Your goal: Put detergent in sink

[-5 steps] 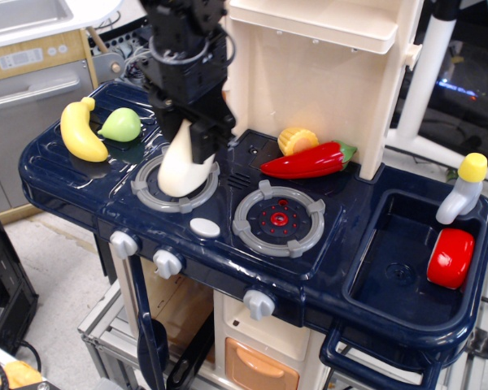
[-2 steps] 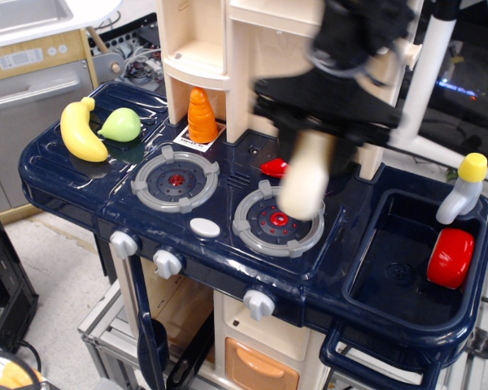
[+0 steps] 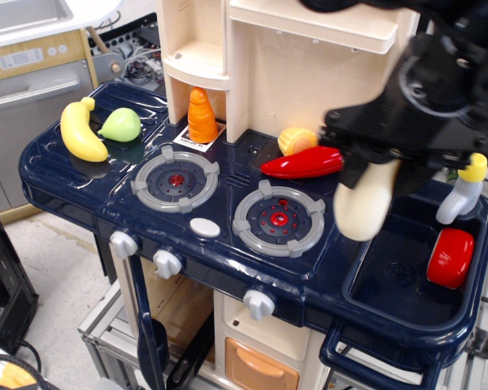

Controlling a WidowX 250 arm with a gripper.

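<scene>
Here, on the dark toy kitchen counter, a yellow banana and a green pear lie at far left, then an orange carrot stands behind two grey burner rings. A red pepper lies mid-counter. Further right, the detergent, a smooth cream-white bottle, hangs tilted over the sink's left rim. The black gripper reaches down from upper right, its motion-blurred fingers pinching the bottle's top. The navy sink holds a red object beside the faucet. A moment ago the bottle hung over the right burner; it has since travelled rightward.
</scene>
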